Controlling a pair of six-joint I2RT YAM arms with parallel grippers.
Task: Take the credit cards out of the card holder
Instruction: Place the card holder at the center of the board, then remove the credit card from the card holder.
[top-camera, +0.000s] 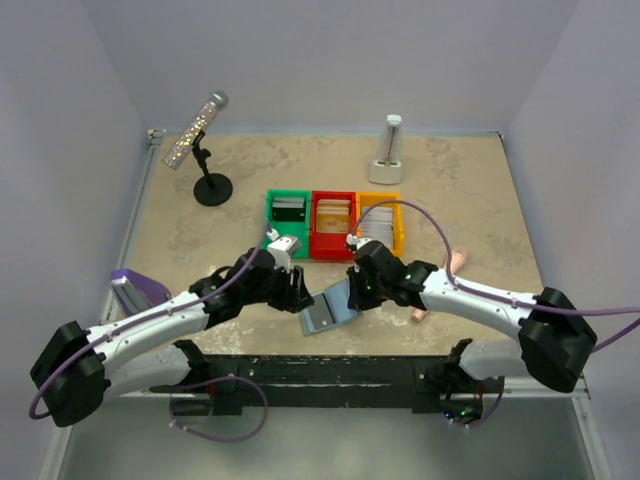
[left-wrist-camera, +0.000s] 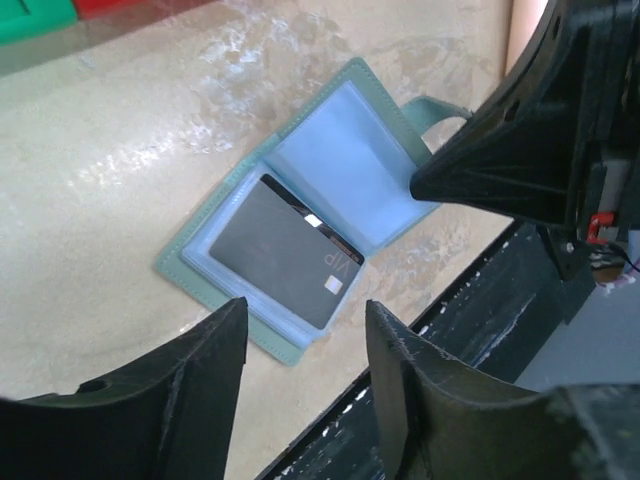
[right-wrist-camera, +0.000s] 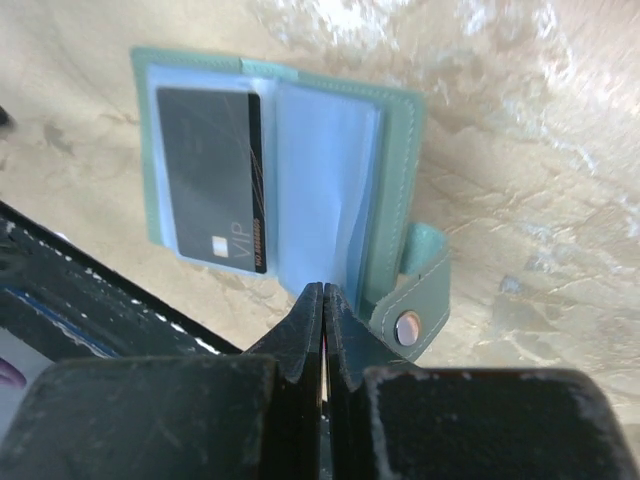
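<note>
Card holder (left-wrist-camera: 330, 160) lying open, one card left inside
It is resting on the tabletop (top-camera: 450, 180) by its front edge. A dark credit card (left-wrist-camera: 285, 250) marked "VIP" is sitting in one clear pocket; the facing pocket is showing empty. The left claw (left-wrist-camera: 305, 310) is hovering above, fingers apart and empty; the right claw (right-wrist-camera: 323, 300) is pinched together beside it.

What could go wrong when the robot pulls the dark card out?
The card holder lies near the table's front edge; a tug could drag it off.
The right gripper, shut, isn't pinning the holder down, so it may slip.
The open left gripper might pinch the clear pocket with the dark card.
</note>
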